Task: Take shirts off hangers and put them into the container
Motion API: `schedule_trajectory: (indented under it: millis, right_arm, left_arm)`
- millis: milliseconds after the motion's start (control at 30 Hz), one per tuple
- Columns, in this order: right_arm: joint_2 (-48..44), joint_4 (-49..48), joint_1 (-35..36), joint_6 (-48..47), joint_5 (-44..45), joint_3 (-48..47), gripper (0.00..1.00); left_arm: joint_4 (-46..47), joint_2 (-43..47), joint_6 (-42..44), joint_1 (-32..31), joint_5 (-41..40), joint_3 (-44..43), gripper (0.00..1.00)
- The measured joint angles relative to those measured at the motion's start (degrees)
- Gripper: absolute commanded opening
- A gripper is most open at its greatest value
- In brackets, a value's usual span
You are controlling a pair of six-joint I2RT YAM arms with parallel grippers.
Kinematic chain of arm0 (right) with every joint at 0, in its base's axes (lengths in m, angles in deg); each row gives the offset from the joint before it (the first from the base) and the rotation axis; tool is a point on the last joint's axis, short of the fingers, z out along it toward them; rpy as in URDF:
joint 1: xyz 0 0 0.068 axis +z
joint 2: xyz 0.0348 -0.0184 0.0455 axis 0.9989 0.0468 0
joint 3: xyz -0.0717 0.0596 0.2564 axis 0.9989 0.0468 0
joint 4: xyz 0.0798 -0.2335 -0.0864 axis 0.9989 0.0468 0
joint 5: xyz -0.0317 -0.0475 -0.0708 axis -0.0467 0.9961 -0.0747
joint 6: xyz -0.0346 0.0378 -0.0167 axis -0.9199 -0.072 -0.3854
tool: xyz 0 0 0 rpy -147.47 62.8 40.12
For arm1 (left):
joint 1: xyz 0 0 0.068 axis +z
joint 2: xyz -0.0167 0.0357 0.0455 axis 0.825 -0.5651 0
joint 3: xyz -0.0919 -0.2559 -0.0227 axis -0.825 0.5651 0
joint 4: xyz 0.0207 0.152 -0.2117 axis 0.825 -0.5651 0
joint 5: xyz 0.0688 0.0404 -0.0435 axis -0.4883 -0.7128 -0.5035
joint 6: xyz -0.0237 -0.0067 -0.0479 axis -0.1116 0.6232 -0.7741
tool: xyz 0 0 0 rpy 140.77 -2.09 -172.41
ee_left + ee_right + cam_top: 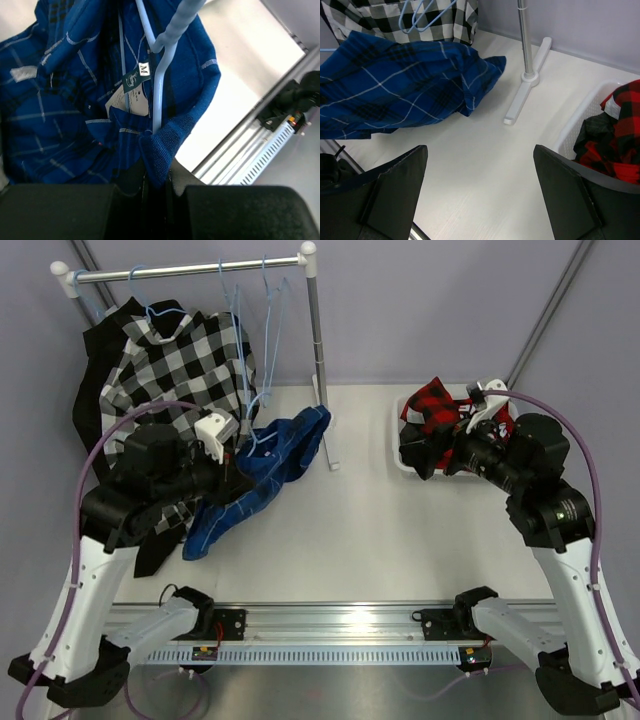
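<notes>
My left gripper (159, 172) is shut on a ribbed edge of the blue shirt (60, 125) with thin white checks. That shirt (262, 465) droops above the table, and a light-blue hanger (162, 75) is still threaded through it. On the rail a black-white check shirt (175, 365) hangs on its hanger, with a black shirt (95, 390) behind it. A red-black plaid shirt (432, 405) lies in the white container (580, 120) over darker cloth. Beside the container's left side, my right gripper (480, 165) is open over bare table, holding nothing.
The white-and-metal clothes rail (190, 270) stands at the back left. Its post and foot (527, 95) stand between the blue shirt and the container. Empty light-blue hangers (270, 300) dangle from the rail. The arms' mounting rail (340, 620) runs along the near edge.
</notes>
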State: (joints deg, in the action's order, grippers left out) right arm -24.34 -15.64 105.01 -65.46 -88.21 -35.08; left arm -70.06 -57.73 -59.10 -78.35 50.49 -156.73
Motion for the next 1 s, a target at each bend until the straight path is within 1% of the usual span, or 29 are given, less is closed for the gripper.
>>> schedule_trajectory:
  millis: [133, 233, 367, 533, 633, 767, 1000]
  right_arm:
    - [2.6, -1.2, 2.2, 0.1, -1.5, -2.6, 0.95]
    - [4.5, -2.5, 4.9, 0.3, -2.1, -4.4, 0.95]
    - [7.2, -4.2, 10.6, 0.4, -0.6, -7.3, 0.95]
    - [11.5, -6.6, 17.2, 0.3, 2.4, -15.0, 0.94]
    - [13.3, -9.2, 19.1, 0.3, 4.5, -18.1, 0.89]
    - [15.0, -12.6, 19.9, 0.4, 7.0, -19.8, 0.86]
    - [21.4, -14.6, 21.8, 0.4, 8.1, -24.4, 0.79]
  left_arm:
    - [-0.2, -5.6, -1.3, -5.7, -1.4, -5.9, 0.0]
    - [-0.5, -11.4, -3.1, -10.4, -3.5, -12.0, 0.0]
    - [-0.9, -19.0, -5.3, -15.6, -5.5, -21.1, 0.0]
    - [-0.4, -25.6, -6.4, -20.9, -6.8, -30.3, 0.0]
    - [-0.2, -27.5, -6.4, -22.4, -7.3, -32.5, 0.0]
    - [-0.1, -28.5, -6.4, -22.9, -8.0, -32.7, 0.0]
    - [0.1, -28.8, -6.2, -22.9, -8.5, -32.7, 0.0]
